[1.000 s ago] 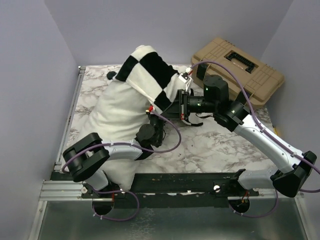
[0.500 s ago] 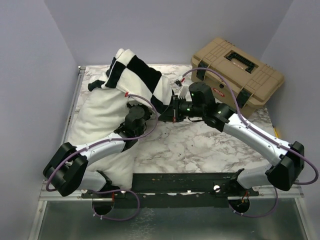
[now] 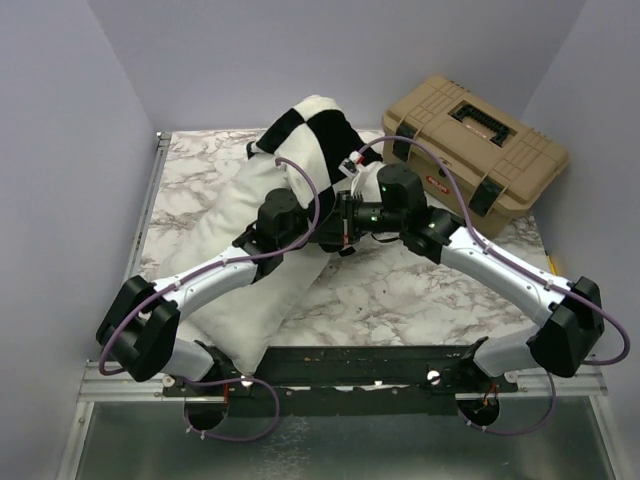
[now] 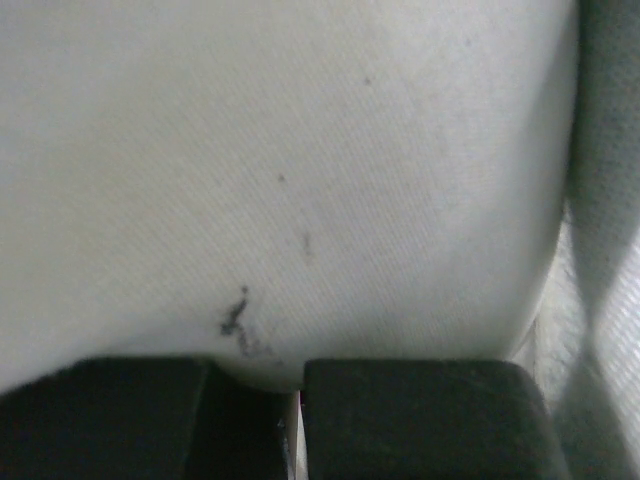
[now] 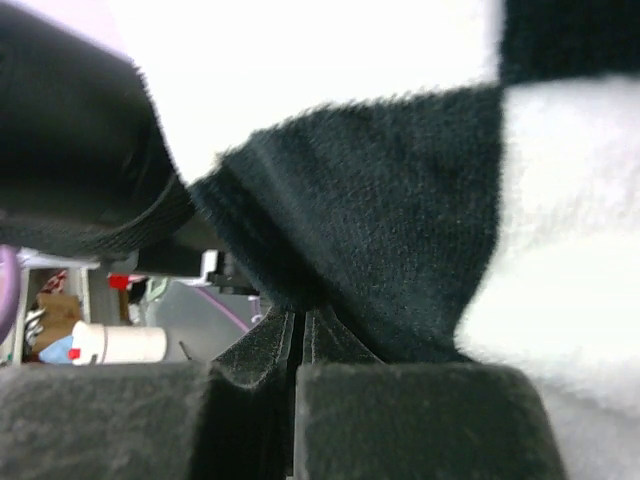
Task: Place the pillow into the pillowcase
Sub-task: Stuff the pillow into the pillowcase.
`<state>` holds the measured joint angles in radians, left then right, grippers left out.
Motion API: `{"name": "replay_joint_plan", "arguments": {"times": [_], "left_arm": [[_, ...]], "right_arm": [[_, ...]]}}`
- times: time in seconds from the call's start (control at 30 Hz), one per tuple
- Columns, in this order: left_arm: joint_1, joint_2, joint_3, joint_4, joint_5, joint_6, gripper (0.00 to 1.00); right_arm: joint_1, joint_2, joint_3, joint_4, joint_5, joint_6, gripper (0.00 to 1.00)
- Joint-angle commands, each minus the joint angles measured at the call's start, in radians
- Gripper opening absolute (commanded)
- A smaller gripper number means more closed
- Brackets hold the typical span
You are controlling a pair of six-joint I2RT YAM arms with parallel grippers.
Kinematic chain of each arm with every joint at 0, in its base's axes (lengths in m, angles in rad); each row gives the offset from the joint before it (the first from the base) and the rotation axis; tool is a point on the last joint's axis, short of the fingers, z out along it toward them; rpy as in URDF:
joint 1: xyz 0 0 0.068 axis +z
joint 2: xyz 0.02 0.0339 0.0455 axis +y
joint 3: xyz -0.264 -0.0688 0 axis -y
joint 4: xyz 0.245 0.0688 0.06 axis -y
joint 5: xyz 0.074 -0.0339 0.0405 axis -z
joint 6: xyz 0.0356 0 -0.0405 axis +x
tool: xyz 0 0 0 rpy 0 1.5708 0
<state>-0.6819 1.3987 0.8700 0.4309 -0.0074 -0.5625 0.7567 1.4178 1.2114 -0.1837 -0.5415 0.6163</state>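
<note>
Both hands are pinched shut, the left hand [image 4: 300, 400] on the puffy plain white pillow [image 3: 215, 232] lying on the marble tabletop [image 3: 400, 292], the right hand [image 5: 297, 392] on the limp black-and-white checked pillowcase [image 3: 318, 128] capping its far end, soft light cloth probably best gripped at its hem.

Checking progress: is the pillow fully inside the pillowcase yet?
Partly: the pillowcase covers just the far end of the pillow; the rest lies bare.

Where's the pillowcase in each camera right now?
Top: pillowcase at far centre, over the pillow's end.
Left wrist: maybe the fuzzy strip at right edge; unsure.
Right wrist: fills the upper right, black fold pinched in right gripper.
Landmark: the pillow, in top and left wrist views.
</note>
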Motion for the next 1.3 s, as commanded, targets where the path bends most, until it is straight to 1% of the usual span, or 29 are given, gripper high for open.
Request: {"name": "replay_joint_plan", "arguments": {"times": [0.0,0.07,0.2,0.23,0.27,0.3,0.37,0.43,0.5,0.57,0.6,0.63,0.67,0.7,0.73,0.77,0.8,0.83,0.87,0.9,1.0,1.07,1.13,1.27], "left_arm": [[0.006,-0.049,0.046,0.36,0.208,-0.147,0.0],[0.004,-0.044,0.023,0.37,0.219,-0.179,0.0],[0.003,-0.015,-0.03,0.38,0.223,-0.247,0.0],[0.002,-0.016,-0.048,0.383,0.205,-0.262,0.0],[0.001,-0.025,-0.074,0.384,0.178,-0.27,0.0],[0.001,-0.042,-0.106,0.382,0.143,-0.272,0.0],[0.002,-0.098,-0.178,0.36,0.039,-0.261,0.0],[0.002,-0.173,-0.225,0.268,-0.076,-0.235,0.0],[0.001,-0.239,-0.23,0.08,-0.167,-0.2,0.0],[0.002,-0.284,-0.195,-0.157,-0.244,-0.163,0.0],[0.002,-0.3,-0.172,-0.252,-0.262,-0.136,0.0],[0.002,-0.313,-0.148,-0.343,-0.268,-0.108,0.0],[0.002,-0.324,-0.124,-0.427,-0.272,-0.092,0.13],[0.002,-0.333,-0.095,-0.506,-0.273,-0.081,0.32],[0.002,-0.341,-0.064,-0.587,-0.269,-0.073,0.49],[0.002,-0.344,-0.027,-0.667,-0.259,-0.067,0.61],[0.002,-0.346,0.012,-0.756,-0.253,-0.063,0.69],[0.001,-0.346,0.047,-0.834,-0.253,-0.065,0.94],[0.002,-0.346,0.079,-0.916,-0.253,-0.07,0.98],[0.001,-0.345,0.106,-0.991,-0.254,-0.076,0.99],[0.002,-0.346,0.173,-1.163,-0.264,-0.084,0.99],[0.002,-0.348,0.203,-1.254,-0.29,-0.092,0.99],[0.002,-0.354,0.208,-1.312,-0.303,-0.089,0.99],[0.008,-0.362,0.169,-1.341,-0.3,-0.084,0.99]], "right_arm": [[0.023,-0.08,-0.101,0.091,-0.209,0.066,0.0],[0.022,-0.11,-0.147,0.166,-0.217,0.125,0.0],[0.029,-0.103,-0.253,0.445,-0.304,0.303,0.0],[0.039,-0.089,-0.268,0.494,-0.331,0.332,0.0],[0.058,-0.075,-0.253,0.483,-0.337,0.329,0.0],[0.079,-0.061,-0.22,0.411,-0.315,0.289,0.0],[0.123,-0.017,-0.133,0.147,-0.2,0.173,0.0],[0.147,0.021,-0.088,-0.059,-0.077,0.097,0.0],[0.151,0.033,-0.095,-0.162,0.05,0.078,0.0],[0.15,0.025,-0.114,-0.227,0.19,0.064,0.02],[0.15,0.024,-0.111,-0.271,0.274,0.052,0.07],[0.15,0.024,-0.103,-0.31,0.346,0.043,0.15],[0.15,0.024,-0.09,-0.348,0.405,0.033,0.28],[0.15,0.024,-0.071,-0.377,0.449,0.016,0.44],[0.15,0.022,-0.051,-0.407,0.478,-0.003,0.58],[0.15,0.015,-0.026,-0.422,0.506,-0.014,0.69],[0.15,0.009,-0.002,-0.426,0.528,-0.027,0.77],[0.15,0.004,0.023,-0.427,0.536,-0.046,0.82],[0.15,0.005,0.055,-0.431,0.559,-0.06,0.87],[0.15,0.01,0.086,-0.431,0.57,-0.081,0.9],[0.15,0.059,0.195,-0.441,0.607,-0.138,0.95],[0.148,0.112,0.286,-0.464,0.641,-0.178,0.96],[0.148,0.166,0.376,-0.473,0.656,-0.222,0.97],[0.148,0.232,0.516,-0.468,0.644,-0.292,0.98]]}}
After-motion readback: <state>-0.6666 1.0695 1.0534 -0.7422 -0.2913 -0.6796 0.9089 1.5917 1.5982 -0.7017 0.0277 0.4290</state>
